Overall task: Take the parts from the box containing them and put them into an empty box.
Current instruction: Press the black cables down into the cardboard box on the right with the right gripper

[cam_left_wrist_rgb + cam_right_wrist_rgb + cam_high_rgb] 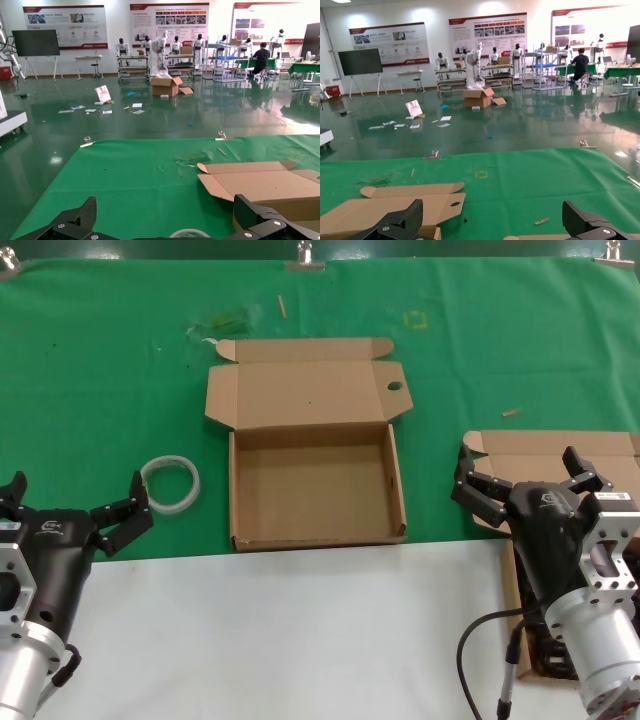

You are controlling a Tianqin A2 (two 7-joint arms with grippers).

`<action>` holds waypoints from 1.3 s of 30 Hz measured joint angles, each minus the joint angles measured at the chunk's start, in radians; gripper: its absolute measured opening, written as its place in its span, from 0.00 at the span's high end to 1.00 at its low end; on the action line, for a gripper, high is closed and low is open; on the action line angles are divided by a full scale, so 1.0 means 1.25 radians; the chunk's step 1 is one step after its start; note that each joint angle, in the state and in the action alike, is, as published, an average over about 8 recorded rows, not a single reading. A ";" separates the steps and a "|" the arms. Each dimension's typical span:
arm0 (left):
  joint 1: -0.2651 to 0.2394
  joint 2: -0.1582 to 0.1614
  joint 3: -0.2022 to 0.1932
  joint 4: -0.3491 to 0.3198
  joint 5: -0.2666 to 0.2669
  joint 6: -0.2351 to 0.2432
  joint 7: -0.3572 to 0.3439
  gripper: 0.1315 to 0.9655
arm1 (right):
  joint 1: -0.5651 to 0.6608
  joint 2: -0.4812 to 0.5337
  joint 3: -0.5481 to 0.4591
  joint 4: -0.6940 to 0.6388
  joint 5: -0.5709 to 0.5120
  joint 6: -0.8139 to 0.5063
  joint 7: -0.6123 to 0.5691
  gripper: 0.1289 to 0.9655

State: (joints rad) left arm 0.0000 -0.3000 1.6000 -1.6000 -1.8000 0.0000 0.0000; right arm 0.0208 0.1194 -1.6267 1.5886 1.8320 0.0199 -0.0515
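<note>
The empty box (315,480) lies open mid-table, its lid with the oval hole folded back; it also shows in the left wrist view (260,185) and the right wrist view (395,202). The box containing the parts (560,452) is at the right, mostly hidden by my right arm; only its plain lid flap and a dark patch of black cords (545,652) show. My right gripper (530,478) (495,222) is open and empty above that box's lid. My left gripper (70,502) (167,220) is open and empty at the left, near the front edge of the green cloth.
A white ring of tubing (170,483) (189,233) lies between my left gripper and the empty box. Small wood scraps (511,412) lie on the green cloth (120,390). A bare white tabletop (300,640) runs along the front.
</note>
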 joint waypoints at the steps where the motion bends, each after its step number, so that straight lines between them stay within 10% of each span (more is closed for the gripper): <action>1: 0.000 0.000 0.000 0.000 0.000 0.000 0.000 0.00 | 0.000 0.000 0.000 0.000 0.000 0.000 0.000 0.00; 18: 0.000 0.000 0.000 0.000 0.000 0.000 0.000 0.00 | 0.016 0.001 -0.098 -0.003 0.103 0.106 -0.080 0.00; 26: 0.000 0.000 0.000 0.000 0.000 0.000 0.000 0.00 | 0.017 -0.002 -0.199 0.019 0.286 0.332 -0.325 0.00; 39: 0.000 0.000 0.000 0.000 0.000 0.000 0.000 0.00 | -0.043 -0.002 -0.174 0.098 0.343 0.706 -0.789 0.00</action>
State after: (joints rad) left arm 0.0000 -0.3000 1.6000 -1.6000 -1.7999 0.0000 -0.0001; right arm -0.0325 0.1166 -1.8440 1.7117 2.2608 0.9022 -1.0374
